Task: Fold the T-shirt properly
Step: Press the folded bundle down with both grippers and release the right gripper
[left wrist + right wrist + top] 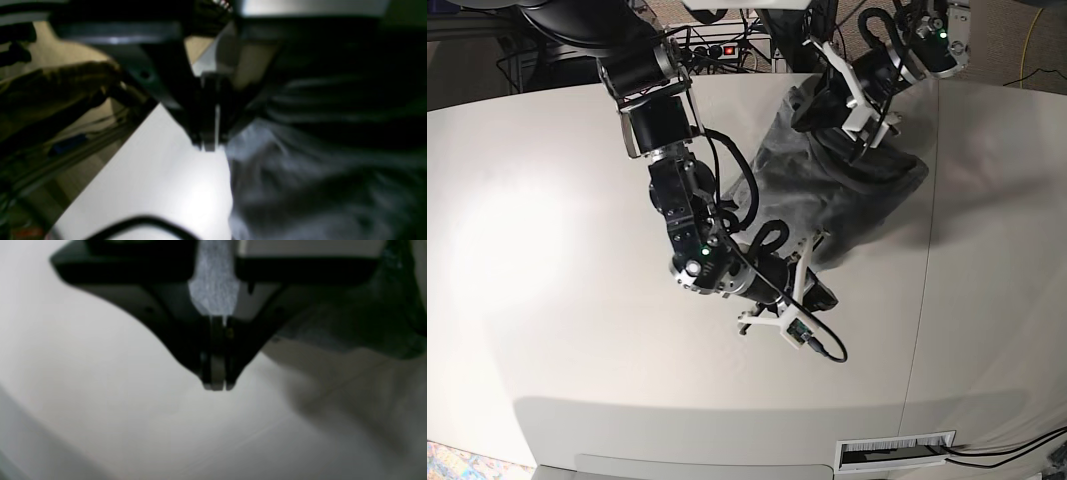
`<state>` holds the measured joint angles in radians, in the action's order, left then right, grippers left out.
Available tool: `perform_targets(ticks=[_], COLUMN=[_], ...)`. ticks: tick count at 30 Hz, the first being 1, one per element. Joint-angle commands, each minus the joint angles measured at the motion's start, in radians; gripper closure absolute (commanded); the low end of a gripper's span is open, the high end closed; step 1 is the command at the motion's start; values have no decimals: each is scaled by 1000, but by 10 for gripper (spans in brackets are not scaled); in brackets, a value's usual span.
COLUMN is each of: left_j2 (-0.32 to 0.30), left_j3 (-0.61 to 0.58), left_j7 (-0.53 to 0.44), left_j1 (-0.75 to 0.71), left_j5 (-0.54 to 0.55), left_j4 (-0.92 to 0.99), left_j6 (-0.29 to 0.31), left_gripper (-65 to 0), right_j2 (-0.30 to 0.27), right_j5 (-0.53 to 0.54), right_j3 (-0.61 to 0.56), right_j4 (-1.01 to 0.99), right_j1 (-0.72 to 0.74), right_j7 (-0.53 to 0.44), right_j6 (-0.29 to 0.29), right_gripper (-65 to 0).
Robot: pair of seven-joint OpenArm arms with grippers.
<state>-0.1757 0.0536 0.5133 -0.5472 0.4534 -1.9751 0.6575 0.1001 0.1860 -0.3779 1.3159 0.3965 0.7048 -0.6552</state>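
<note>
The grey T-shirt (pixel 857 190) lies bunched and wrinkled on the white table (pixel 547 250), right of centre toward the back. My left gripper (pixel 807 112) is shut on nothing, raised beside the shirt's far edge. In the left wrist view its fingertips (pixel 208 146) meet right beside the cloth (pixel 300 183). My right gripper (pixel 825 296) is at the shirt's near corner. In the right wrist view it (pixel 217 385) is shut on nothing, its fingertips over bare table, and fabric hangs to the upper right.
Cables and a power strip (pixel 717 48) sit behind the table's far edge. A slotted vent (pixel 897 452) lies at the near right. A black cable (pixel 143 221) crosses the bottom of the left wrist view, over the table edge (pixel 110 156).
</note>
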Motion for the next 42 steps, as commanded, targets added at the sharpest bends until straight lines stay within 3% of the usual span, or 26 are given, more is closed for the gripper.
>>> perform_targets(ticks=[1,5,9,16,21,27,36,39,42], left_j2=[-2,-2,-18,-179,-306,-382,-387,-395,-412], left_j3=[-9,-25,-24,-24,-24,-24,-25,-25,-25], left_j7=[-38,-68,-69,-83,-195,-229,-327,-313,-259], left_j1=[14,76,138,203,216,308,508,562,581], left_j5=[6,-85,-203,-253,-321,-344,-372,-385,-324], left_j4=[5,104,200,296,308,325,507,521,473], left_j6=[5,5,-34,-71,-121,-146,-144,-132,-96], left_gripper=[0,0,0,0,0,0,0,0,0], right_j2=[8,8,2,-67,-130,-180,-207,-211,-214], right_j5=[16,-5,-4,13,190,488,917,935,936], right_j3=[-9,-36,-32,-33,-33,-33,-33,-33,-33], right_j4=[-10,-98,-107,-106,-106,-104,-104,-104,-104], right_j1=[31,30,33,36,35,36,35,36,36], right_j7=[-24,-9,121,296,488,691,691,691,691], right_j6=[-3,-3,-3,-3,-3,-3,-3,-3,-3], right_gripper=[0,0,0,0,0,0,0,0,0])
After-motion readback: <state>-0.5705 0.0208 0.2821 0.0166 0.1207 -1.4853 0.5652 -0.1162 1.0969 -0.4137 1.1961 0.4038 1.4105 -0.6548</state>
